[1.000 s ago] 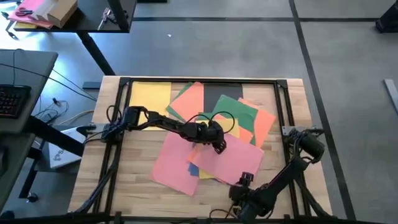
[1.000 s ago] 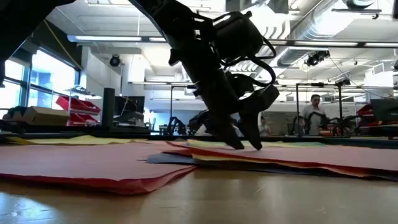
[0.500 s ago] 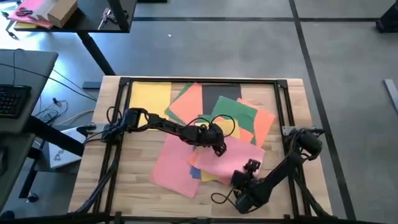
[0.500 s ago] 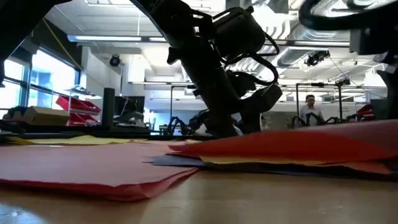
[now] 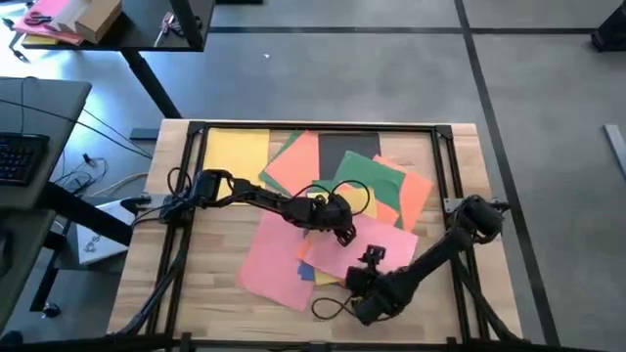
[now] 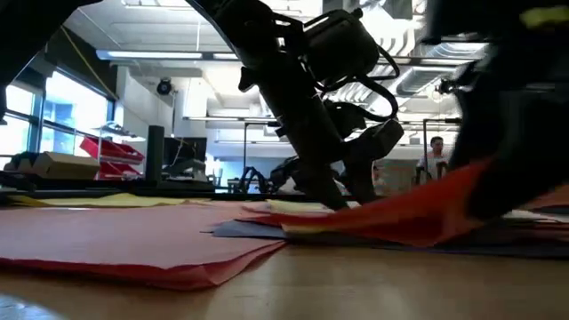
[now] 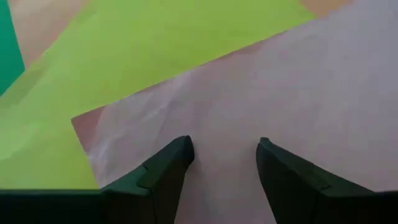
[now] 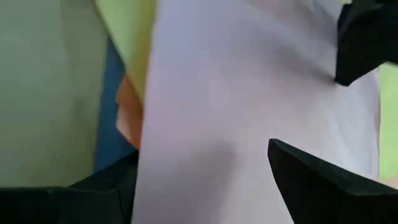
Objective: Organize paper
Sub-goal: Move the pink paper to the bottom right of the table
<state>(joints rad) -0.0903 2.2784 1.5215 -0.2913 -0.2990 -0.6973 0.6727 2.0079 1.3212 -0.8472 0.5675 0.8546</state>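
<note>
Coloured paper sheets lie scattered and overlapping on the wooden table: yellow [image 5: 235, 152], orange [image 5: 298, 156], dark grey [image 5: 354, 140], green [image 5: 372, 176] and a large pink one [image 5: 274, 259]. A second pink sheet [image 5: 389, 240] tops a small stack of yellow and blue sheets [image 5: 306, 271] at the middle. My left gripper [image 5: 344, 232] stands open on this sheet near its far left corner. My right gripper [image 5: 370, 257] is open at the sheet's near edge, which rises off the stack [image 6: 427, 209]. My left gripper presses both open fingertips [image 7: 177, 155] down on the pink sheet close to its corner [image 7: 93, 124], coming from above and slanting; the sheet lies flat on the yellow one there. My right gripper comes nearly level from the near side at the pink sheet's near edge [image 8: 205, 174], which runs between its spread fingers [image 8: 298, 174]. That edge is lifted and tilted; whether a finger is under it I cannot tell.
A black metal frame [image 5: 191, 176] runs round the table top. Bare wood shows along the near edge [image 5: 215, 313] and the right side [image 5: 440, 244]. A desk with a keyboard [image 5: 20, 156] stands off the table's left.
My right gripper has gone from the near right edge toward the far edge and then left, up to the pink sheet. The sheet's near edge has risen off the stack and now slants, while the part under my left gripper has stayed down.
</note>
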